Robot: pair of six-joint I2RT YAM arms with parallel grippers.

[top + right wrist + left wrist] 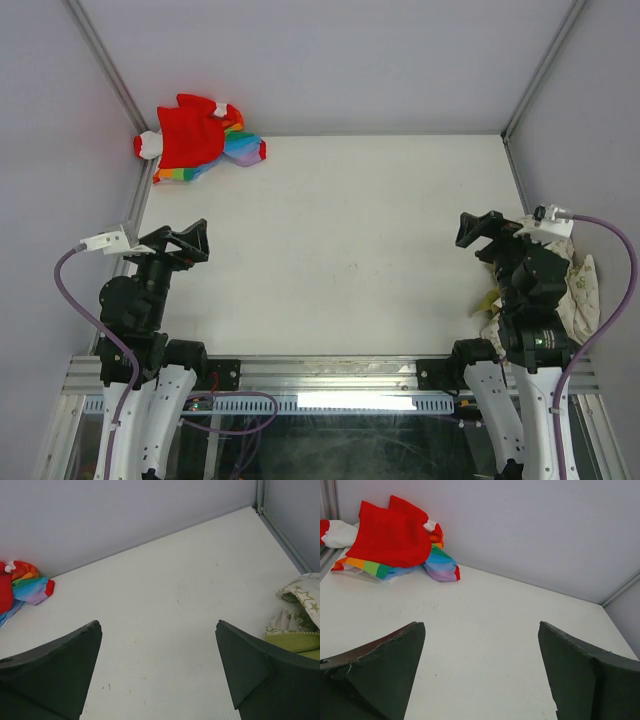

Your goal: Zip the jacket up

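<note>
The jacket [580, 290], cream-white with olive star motifs and olive lining, lies crumpled at the table's right edge, mostly hidden behind my right arm. It also shows at the right edge of the right wrist view [300, 615]. My right gripper [480, 232] is open and empty, up and to the left of the jacket; its fingers [250, 675] stand wide apart over bare table. My left gripper [185, 243] is open and empty at the left side of the table, far from the jacket; its fingers [395, 665] are spread wide.
A red and rainbow-coloured garment [200, 140] lies in the far left corner, also seen in the left wrist view [390, 540] and the right wrist view [22, 587]. Grey walls with metal posts [540, 70] enclose the white table [340, 250].
</note>
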